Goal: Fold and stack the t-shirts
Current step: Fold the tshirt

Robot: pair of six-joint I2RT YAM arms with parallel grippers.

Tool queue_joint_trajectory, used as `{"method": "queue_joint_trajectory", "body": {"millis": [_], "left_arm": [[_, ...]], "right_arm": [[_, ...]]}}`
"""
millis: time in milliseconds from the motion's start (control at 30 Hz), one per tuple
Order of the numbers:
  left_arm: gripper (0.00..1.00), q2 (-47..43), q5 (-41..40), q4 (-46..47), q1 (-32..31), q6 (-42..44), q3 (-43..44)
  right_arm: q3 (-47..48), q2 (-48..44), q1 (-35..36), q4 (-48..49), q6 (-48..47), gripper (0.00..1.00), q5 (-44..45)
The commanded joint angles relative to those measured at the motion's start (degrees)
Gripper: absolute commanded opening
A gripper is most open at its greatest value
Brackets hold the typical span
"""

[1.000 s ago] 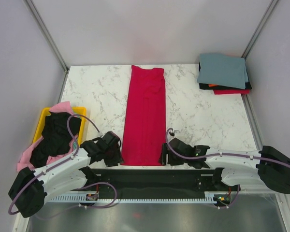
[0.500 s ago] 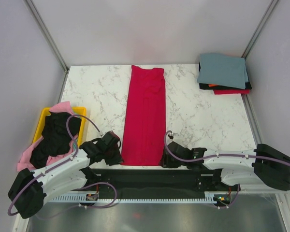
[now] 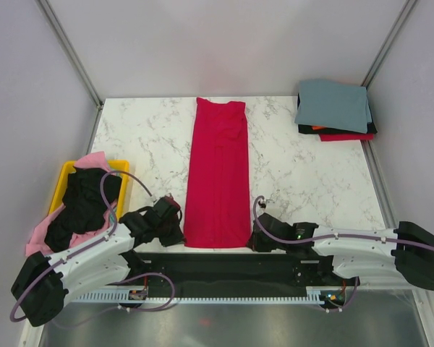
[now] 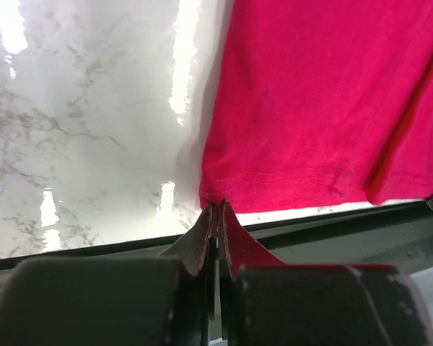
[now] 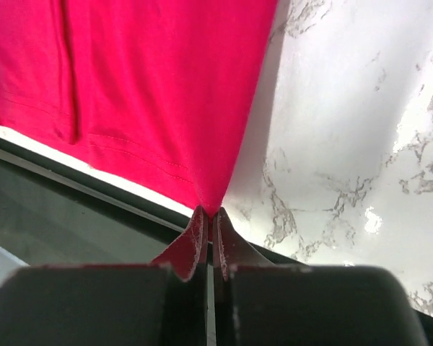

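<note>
Crimson t-shirt (image 3: 217,177) lies as a long narrow strip down the middle of the desk (image 3: 145,137), with both claws on its near hem.

I see the left gripper (image 4: 215,216) pinched together on the near-left hem corner and the right gripper (image 5: 208,220) pinched together on the near-right one, red cloth between the tips, right at the desk's near edge. The strip runs from there almost to the far edge, sides already folded in. Done: a folded stack (image 3: 333,105) at the far-right corner, grey-blue on top, black and red edges under it. Left, as I judge it: fold this strip end to end and stack it. Then come the black and pink shirts (image 3: 83,206) heaped in the yellow bin (image 3: 66,173) by the near-left corner. Roughly midway; I can't count layers.
</note>
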Motion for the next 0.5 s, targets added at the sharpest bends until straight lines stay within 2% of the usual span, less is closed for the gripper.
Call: {"method": "queue_joint_trajectory", "body": {"millis": [0, 167, 300, 400, 467], "left_arm": [[0.02, -1.3, 1.5, 1.9, -1.5, 0.6, 3.0], [0.02, -2.9, 2.9, 0.3, -4.6, -2.3, 6.0], [0.02, -2.7, 2.0, -1.9, -4.8, -2.4, 10.3], [0.02, 0.5, 0.9, -2.5, -3.8, 0.4, 14.5], [0.02, 2.8, 0.5, -2.6, -1.9, 3.0, 18.2]], "right_arm": [[-0.1, -3.0, 0.4, -3.4, 0.6, 0.00, 1.6], [1.8, -7.2, 0.6, -7.2, -0.7, 0.00, 0.6], [7.8, -9.6, 0.3, -14.7, -1.2, 0.00, 5.4], [13.3, -10.2, -4.6, -17.1, -7.0, 0.00, 3.3], [17.5, -8.8, -10.9, -17.2, -10.9, 0.00, 1.4]]}}
